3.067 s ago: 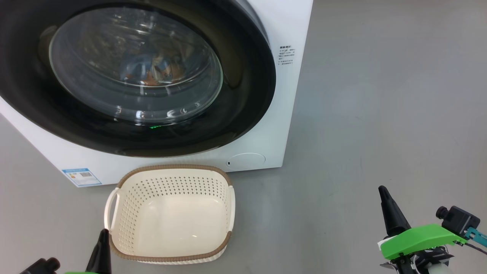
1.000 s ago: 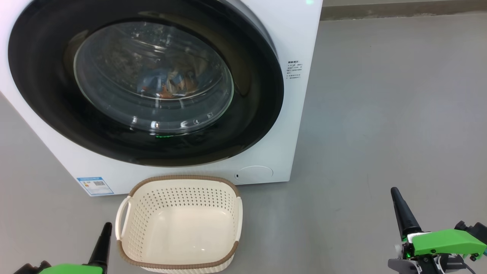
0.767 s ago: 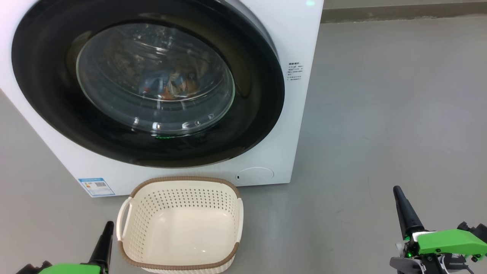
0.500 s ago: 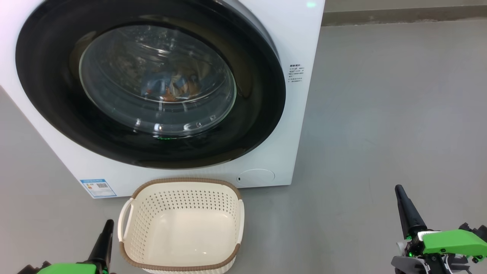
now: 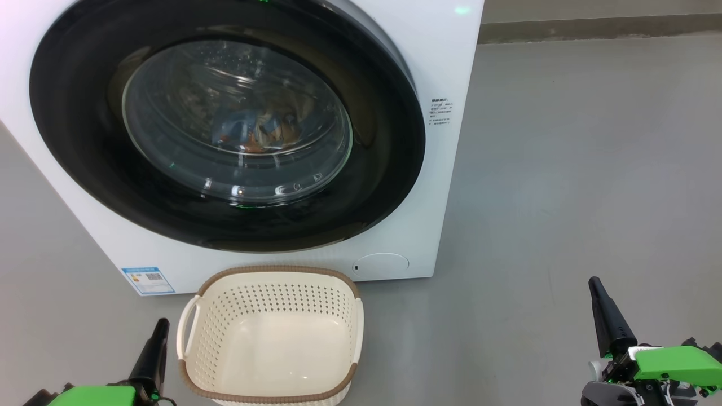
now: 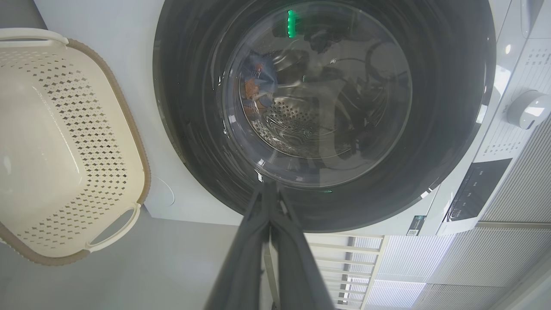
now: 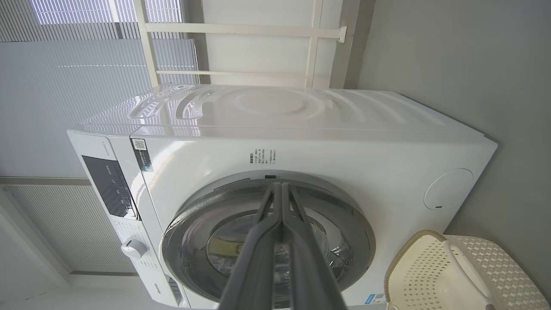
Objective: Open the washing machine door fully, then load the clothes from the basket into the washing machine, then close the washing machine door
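While glossy round door [image 5: 389, 169] sits shut, perforated cream basket [image 5: 271, 294] stands near.

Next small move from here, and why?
Likely none beyond parking the arms: the washing machine door looks shut against the washing machine, the clothes show behind its glass, the basket holds nothing, and the left gripper and right gripper are shut, low, apart from everything. At most, a light press on the door's rim to confirm the latch.
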`<state>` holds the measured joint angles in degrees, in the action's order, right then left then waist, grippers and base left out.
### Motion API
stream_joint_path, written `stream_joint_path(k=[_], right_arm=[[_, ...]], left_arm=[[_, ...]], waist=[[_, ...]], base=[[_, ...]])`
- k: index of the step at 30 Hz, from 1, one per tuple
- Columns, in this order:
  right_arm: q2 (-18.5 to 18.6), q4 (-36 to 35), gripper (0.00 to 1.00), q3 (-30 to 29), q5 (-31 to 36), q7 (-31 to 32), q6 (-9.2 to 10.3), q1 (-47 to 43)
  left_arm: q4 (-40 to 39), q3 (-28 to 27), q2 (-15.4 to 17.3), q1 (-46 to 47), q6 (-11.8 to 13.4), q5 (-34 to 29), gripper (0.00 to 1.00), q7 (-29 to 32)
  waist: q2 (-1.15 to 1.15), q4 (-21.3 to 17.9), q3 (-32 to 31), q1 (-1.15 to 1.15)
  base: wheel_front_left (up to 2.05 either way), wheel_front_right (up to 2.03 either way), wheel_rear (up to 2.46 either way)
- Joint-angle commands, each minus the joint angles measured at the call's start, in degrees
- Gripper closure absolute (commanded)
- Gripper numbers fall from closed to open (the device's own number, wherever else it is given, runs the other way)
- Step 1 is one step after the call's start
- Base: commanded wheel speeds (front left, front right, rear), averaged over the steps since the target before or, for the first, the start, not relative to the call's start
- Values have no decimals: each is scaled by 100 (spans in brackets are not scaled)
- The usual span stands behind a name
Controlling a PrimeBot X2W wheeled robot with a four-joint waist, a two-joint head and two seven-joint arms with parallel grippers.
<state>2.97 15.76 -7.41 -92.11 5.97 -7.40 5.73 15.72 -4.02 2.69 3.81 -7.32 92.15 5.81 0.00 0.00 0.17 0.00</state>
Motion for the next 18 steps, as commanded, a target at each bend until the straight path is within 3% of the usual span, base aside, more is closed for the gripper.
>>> stream_joint_path(k=[1, 18], right_arm=[[13, -175, 100, 115, -28, 30, -9, 42], [7, -175, 100, 107, -21, 37, -9, 43]], left_arm=[[-167, -194, 62, 233, -16, 48, 100, 23], [-167, -209, 52, 235, -16, 36, 100, 34]], waist=[[0, 0, 0, 0], [0, 0, 0, 0]], base=[[0, 0, 0], [0, 0, 0]])
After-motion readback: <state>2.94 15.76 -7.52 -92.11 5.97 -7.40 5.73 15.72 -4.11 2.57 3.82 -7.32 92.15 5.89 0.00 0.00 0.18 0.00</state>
